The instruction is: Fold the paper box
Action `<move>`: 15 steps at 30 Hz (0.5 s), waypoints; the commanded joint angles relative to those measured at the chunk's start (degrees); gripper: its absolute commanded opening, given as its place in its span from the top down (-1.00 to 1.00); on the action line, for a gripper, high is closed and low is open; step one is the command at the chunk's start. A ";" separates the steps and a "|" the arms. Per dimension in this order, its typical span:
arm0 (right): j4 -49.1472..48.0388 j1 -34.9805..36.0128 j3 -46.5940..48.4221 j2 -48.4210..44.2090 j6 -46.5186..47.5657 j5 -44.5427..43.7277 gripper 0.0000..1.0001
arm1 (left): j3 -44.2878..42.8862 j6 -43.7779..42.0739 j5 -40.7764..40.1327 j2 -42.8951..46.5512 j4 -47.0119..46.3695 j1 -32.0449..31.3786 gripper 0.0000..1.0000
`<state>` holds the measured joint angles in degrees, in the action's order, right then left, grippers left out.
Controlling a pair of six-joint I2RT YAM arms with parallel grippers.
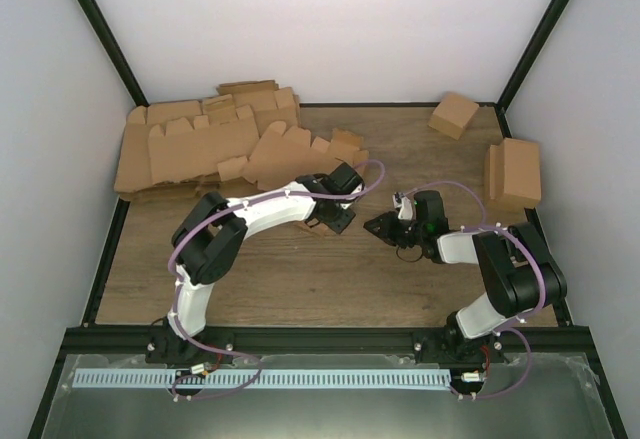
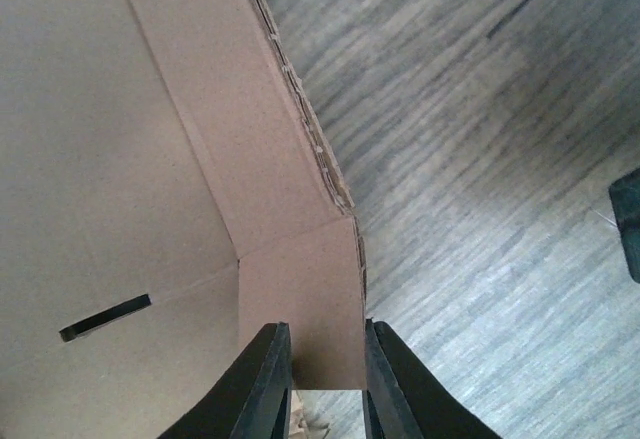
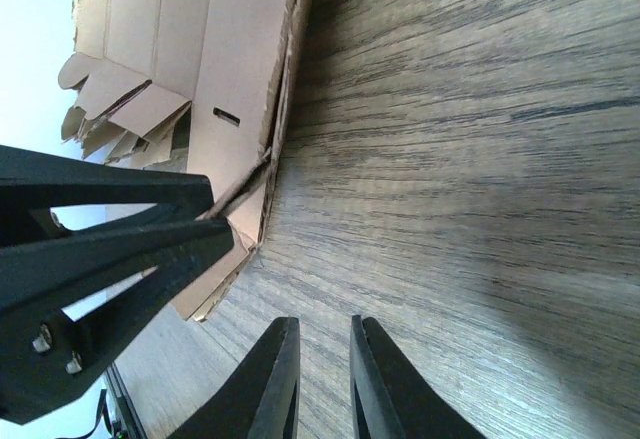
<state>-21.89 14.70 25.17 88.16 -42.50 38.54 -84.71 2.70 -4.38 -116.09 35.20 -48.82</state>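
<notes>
Back left: a pile (image 1: 190, 149) of flat blanks. Off its right edge, toward mid-table, the box (image 1: 290, 154), mostly a flat sheet, creases and a slot showing in the left wrist view. At its near corner, the left gripper (image 1: 335, 217), fingers close either side of a corner flap (image 2: 300, 299); cannot tell whether clamped on it or only pressing. Just right, apart from the cardboard, the right gripper (image 1: 382, 227), nearly shut on nothing above bare table (image 1: 300, 279). Far right: a cube (image 1: 453, 114) and a carton (image 1: 515, 171), both untouched.

Judged an early step: raising the first corner flap. Next, probably: keep that flap square along its crease, bring the right gripper in to brace the adjoining wall, avoid dragging the sheet.
</notes>
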 commanded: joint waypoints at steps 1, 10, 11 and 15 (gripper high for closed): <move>-0.13 -0.43 0.84 -0.90 0.18 0.25 0.67 | -1.69 0.38 -2.86 0.87 0.04 0.73 0.58; -0.07 -0.41 1.02 -0.54 0.55 0.57 0.67 | -2.07 1.30 -0.63 1.07 -0.72 1.65 0.30; -0.04 -0.42 1.17 -0.39 0.57 0.64 0.67 | -2.17 1.38 -0.29 0.92 -0.74 1.78 0.28; -0.07 -0.39 1.76 0.48 0.64 1.04 0.67 | -2.82 1.67 0.49 0.17 -0.40 2.24 0.18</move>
<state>-21.87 14.70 25.23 88.18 -42.48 38.76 -85.41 4.03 -4.97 -116.09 35.22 -47.27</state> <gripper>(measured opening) 0.167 0.388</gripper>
